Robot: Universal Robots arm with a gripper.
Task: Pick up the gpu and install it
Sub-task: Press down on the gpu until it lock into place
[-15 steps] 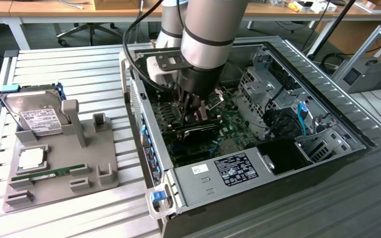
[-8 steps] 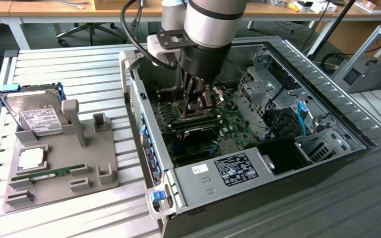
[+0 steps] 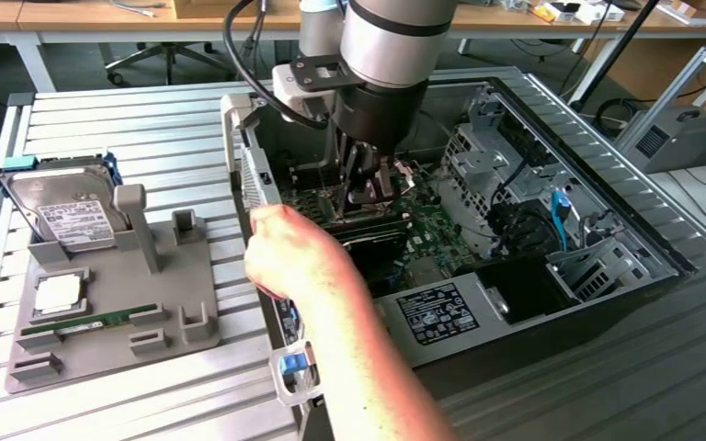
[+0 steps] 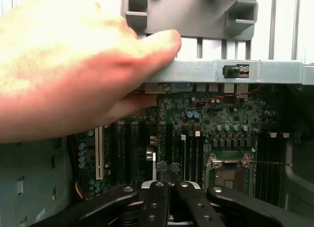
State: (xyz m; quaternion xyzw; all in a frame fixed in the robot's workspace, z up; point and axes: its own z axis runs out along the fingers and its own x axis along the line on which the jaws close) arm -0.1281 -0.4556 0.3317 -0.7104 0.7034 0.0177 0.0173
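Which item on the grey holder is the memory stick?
On the grey holder, at the exterior view's left of the open computer case, the memory stick lies flat along its near edge. It is narrow and green, unlike the boxy hard drive and square silver chip.

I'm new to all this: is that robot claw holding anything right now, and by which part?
Cannot tell. The gripper hangs low inside the computer case, over the motherboard; any hold is hidden.
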